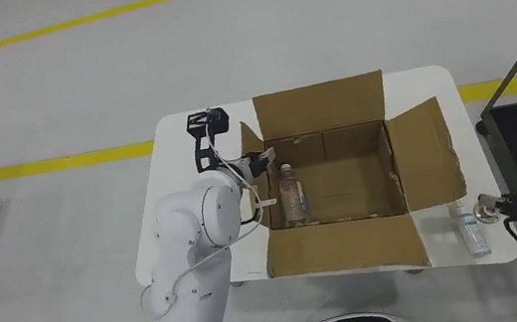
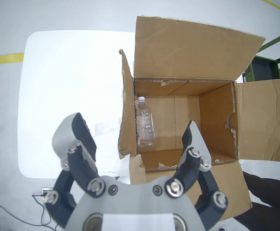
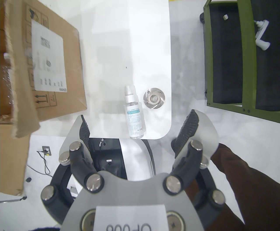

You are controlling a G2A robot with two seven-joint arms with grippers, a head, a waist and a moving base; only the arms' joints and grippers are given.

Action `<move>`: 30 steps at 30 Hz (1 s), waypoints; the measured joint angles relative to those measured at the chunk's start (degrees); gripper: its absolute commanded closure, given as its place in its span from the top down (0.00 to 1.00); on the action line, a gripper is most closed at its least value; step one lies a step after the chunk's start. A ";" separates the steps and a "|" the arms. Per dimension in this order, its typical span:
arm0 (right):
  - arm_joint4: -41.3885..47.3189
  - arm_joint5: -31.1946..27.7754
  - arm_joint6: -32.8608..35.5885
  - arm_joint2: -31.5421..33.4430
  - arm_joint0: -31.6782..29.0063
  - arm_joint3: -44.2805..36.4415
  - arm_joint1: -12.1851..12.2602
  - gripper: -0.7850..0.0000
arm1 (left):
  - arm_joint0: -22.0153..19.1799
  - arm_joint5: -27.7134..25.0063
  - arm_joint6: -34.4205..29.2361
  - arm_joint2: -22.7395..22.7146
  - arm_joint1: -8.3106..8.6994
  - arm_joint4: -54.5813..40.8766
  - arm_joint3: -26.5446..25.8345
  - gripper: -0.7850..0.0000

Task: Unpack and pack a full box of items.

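left gripper [image 2: 135, 122] spread, empty, above box [image 2: 216, 118] left wall | plastic bottle [image 2: 145, 126] flat on box floor against that wall — long axis along it, cap to far side | left arm nearer; right gripper [image 3: 138, 117] spread, off box's right side

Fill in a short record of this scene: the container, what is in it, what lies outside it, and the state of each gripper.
Container: cardboard box, flaps open, on the white table
Inside: one clear plastic bottle, lying along the box's left wall
Outside: spray bottle lying near the table's right front corner, metal disc beside it
Left gripper: open, empty, by the box's left wall
Right gripper: open, empty, off the table corner near the spray bottle
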 measured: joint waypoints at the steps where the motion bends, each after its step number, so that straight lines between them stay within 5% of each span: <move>1: -0.75 -0.35 0.39 -0.82 0.08 0.66 0.06 1.00 | 0.00 0.00 0.00 0.00 0.00 0.00 0.00 1.00; 10: -8.27 -3.17 1.09 -10.33 3.80 7.43 0.47 1.00 | 0.00 0.00 0.00 0.00 0.00 0.00 0.00 1.00; 12: -9.19 -3.24 0.67 -12.04 4.65 9.09 0.46 0.75 | 0.00 0.00 0.00 0.00 0.00 0.00 0.00 1.00; 13: -9.73 -3.27 0.52 -12.63 4.96 9.87 0.46 0.74 | 0.00 0.00 0.00 0.00 0.00 0.00 0.00 1.00; 15: -10.56 -3.15 0.09 -13.87 5.66 11.81 0.45 0.82 | 0.00 0.00 0.00 0.00 0.00 0.00 0.00 1.00; 25: -12.57 -3.08 -0.86 -17.86 7.71 18.11 0.36 0.86 | 0.00 0.00 0.00 0.00 0.00 0.00 0.00 1.00; 26: -12.75 -3.02 -0.86 -18.06 7.82 18.53 0.36 0.75 | 0.00 0.00 0.00 0.00 0.00 0.00 0.00 1.00; 30: -13.08 -3.00 -1.14 -19.14 8.38 19.81 0.31 0.60 | 0.00 0.00 0.00 0.00 0.00 0.00 0.00 1.00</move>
